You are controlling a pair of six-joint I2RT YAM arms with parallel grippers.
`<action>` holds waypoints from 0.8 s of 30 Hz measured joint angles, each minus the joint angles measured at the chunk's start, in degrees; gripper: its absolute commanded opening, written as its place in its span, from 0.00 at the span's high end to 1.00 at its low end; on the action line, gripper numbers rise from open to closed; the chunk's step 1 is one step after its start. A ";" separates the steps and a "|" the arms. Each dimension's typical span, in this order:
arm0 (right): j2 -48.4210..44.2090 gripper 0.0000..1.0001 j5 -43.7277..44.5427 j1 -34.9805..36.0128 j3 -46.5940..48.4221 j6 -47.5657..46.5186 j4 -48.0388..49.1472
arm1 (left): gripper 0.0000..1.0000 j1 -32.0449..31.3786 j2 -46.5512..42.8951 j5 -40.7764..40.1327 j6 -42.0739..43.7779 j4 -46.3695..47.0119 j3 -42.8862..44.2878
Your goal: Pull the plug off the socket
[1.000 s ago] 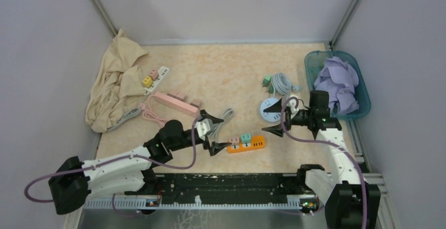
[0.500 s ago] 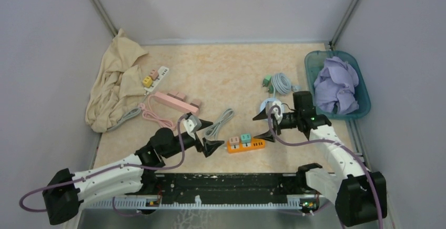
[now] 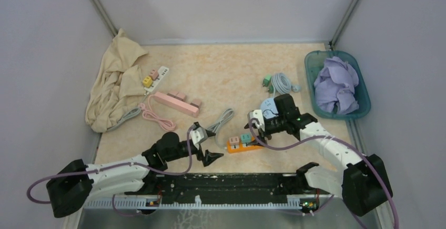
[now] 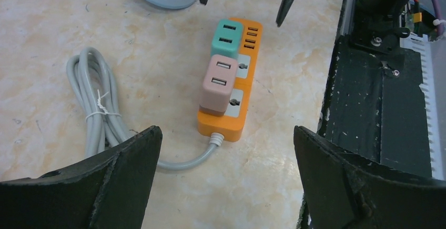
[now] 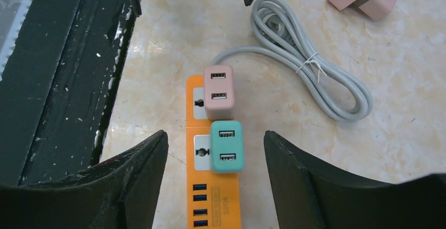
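Marbled beige tabletop [image 3: 221,73], grey walls round it. Left gripper [image 4: 226,131] hangs at about 9 o'clock of the orange power strip [image 3: 256,143], fingers spread wide and empty. Right gripper [image 5: 215,137] is over the strip from 1 o'clock, fingers apart either side of the teal plug [image 5: 226,146], not touching it. Strip lies near the table's 6 o'clock edge. Pink plug [image 5: 218,91] sits right beside the teal one. Both look fully seated, so imo nothing's pulled yet, and the grip and the pull are left.
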 measured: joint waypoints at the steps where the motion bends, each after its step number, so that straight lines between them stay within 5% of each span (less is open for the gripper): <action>1: 0.55 0.36 1.09 0.70 0.00 0.20 0.44 | 0.01 0.00 0.55 0.57 0.39 0.85 -0.07; 13: 7.91 0.47 12.20 7.37 0.22 0.42 1.75 | 0.01 0.00 6.45 3.32 4.13 10.38 -0.76; 24: 8.76 0.73 15.82 8.52 1.07 0.31 2.16 | 0.00 0.00 17.86 3.96 7.54 14.88 0.37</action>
